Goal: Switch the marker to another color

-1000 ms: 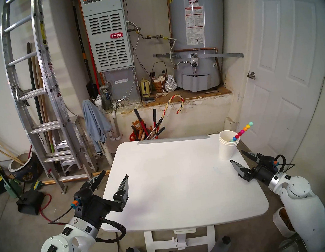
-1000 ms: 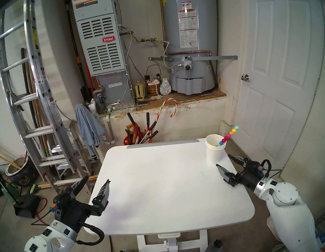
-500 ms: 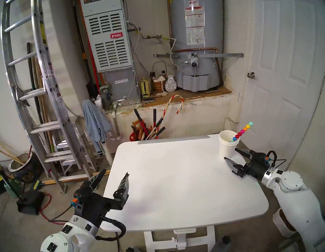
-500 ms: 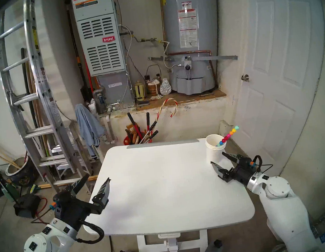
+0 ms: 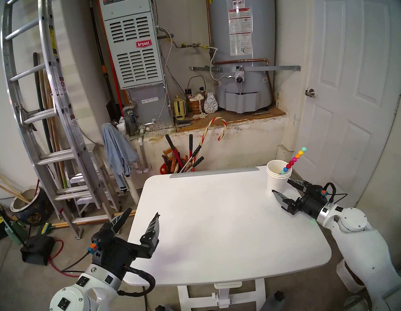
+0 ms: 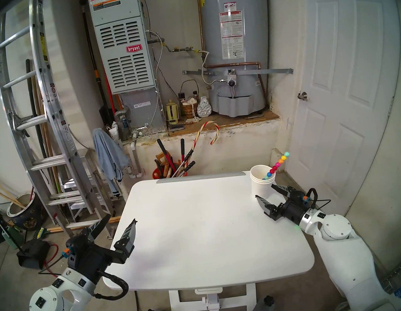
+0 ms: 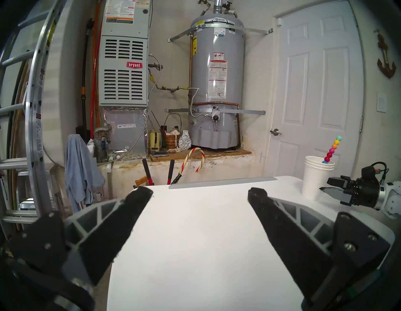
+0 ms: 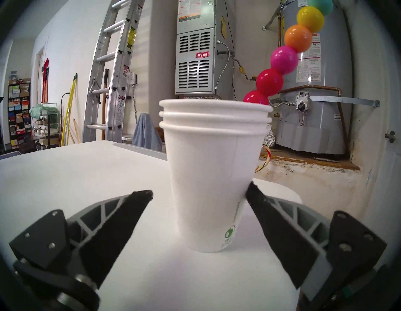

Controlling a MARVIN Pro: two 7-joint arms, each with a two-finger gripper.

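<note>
Garage clutter backs a white table (image 5: 218, 225). At its left edge the left gripper (image 5: 136, 217) hangs wide open and empty. Far right, the marker (image 5: 293, 162) leans in stacked paper cups (image 5: 277, 179) — the right gripper (image 5: 283, 186), spread and empty, brackets their base. Likely step: steadying the cups — next, closing gently without tipping them.

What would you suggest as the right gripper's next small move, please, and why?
Probably ease forward a little, then close on the stacked cups. The right gripper is open with the cups just ahead between its fingers, one fingertip at the cup wall; steadying them would free the beaded marker for pulling.
</note>
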